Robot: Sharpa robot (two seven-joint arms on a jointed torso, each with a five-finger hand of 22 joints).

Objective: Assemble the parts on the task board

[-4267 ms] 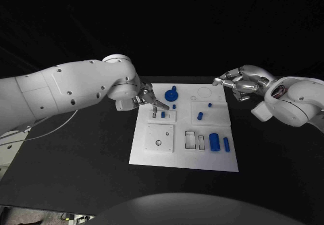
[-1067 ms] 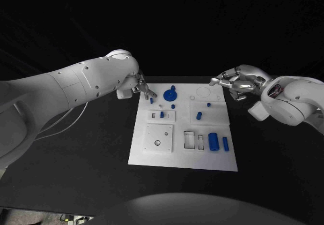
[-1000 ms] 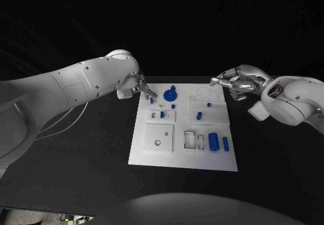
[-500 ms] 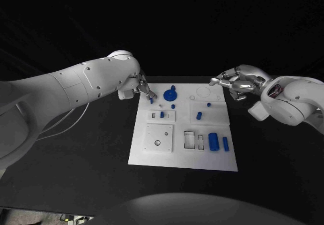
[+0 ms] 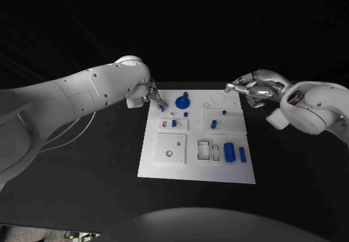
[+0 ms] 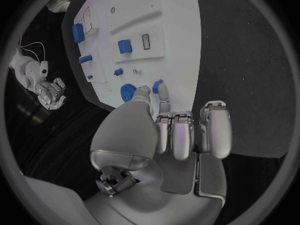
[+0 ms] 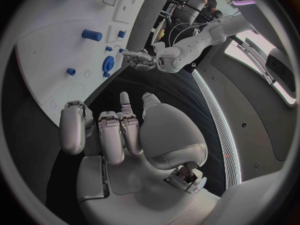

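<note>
No writing, label, brand, number or sign can be read anywhere, except a few partly legible letters on a purple sign in the right wrist view. The white task board (image 5: 196,171) in the middle of the frame bears no legible marks, and neither do the blue parts (image 5: 230,152) on it or the white arms at either side.

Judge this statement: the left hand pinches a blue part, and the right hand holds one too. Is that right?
No. The left hand is at a blue part but does not pinch it yet, and the right hand holds nothing, as the right wrist view shows.
</note>
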